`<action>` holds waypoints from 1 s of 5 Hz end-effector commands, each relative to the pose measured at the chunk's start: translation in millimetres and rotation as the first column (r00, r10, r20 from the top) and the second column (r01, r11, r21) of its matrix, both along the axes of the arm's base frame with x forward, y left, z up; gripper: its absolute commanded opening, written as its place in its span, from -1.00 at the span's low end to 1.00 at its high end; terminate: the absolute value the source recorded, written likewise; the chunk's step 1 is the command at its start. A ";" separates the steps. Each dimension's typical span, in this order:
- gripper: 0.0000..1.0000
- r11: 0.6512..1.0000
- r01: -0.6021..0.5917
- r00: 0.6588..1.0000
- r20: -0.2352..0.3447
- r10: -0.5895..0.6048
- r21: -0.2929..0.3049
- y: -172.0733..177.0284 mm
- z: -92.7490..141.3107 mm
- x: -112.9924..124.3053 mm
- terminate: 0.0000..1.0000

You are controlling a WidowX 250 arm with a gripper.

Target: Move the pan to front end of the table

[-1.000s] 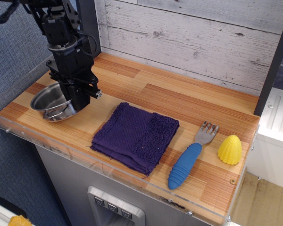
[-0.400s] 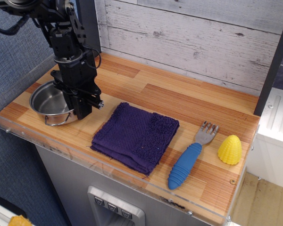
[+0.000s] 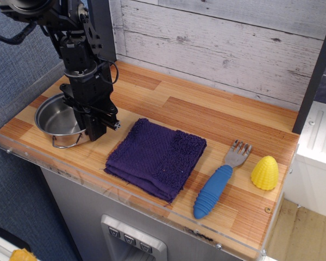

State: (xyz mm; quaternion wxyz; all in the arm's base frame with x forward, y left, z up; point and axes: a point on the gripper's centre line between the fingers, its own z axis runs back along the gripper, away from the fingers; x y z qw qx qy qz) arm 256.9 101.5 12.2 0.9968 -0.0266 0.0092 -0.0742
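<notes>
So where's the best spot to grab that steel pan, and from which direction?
Probably the pan's rim, taken from straight above with one finger inside the wall and one outside. It sits upright and open-topped near the table's front left corner, so the thin wall is exposed. The wire loop handle at its front looks too slim. The gripper is already at the right-hand rim.

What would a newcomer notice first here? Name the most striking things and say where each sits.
The black gripper dominates the left end of the table, lowered at the right rim of the shiny steel pan near the front corner. A dark purple cloth lies in the middle. Toward the right front are a blue-handled fork and a bright yellow corn-shaped toy beside it.
</notes>
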 end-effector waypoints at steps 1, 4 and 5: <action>1.00 1.000 -0.020 1.000 -0.015 0.020 -0.022 -0.6 8.4 -2.6 -1.00; 1.00 0.995 -0.053 0.989 0.136 0.064 -0.082 8.0 90.0 0.1 -1.00; 1.00 0.998 -0.059 0.975 0.215 0.061 -0.016 10.0 114.8 0.2 -1.00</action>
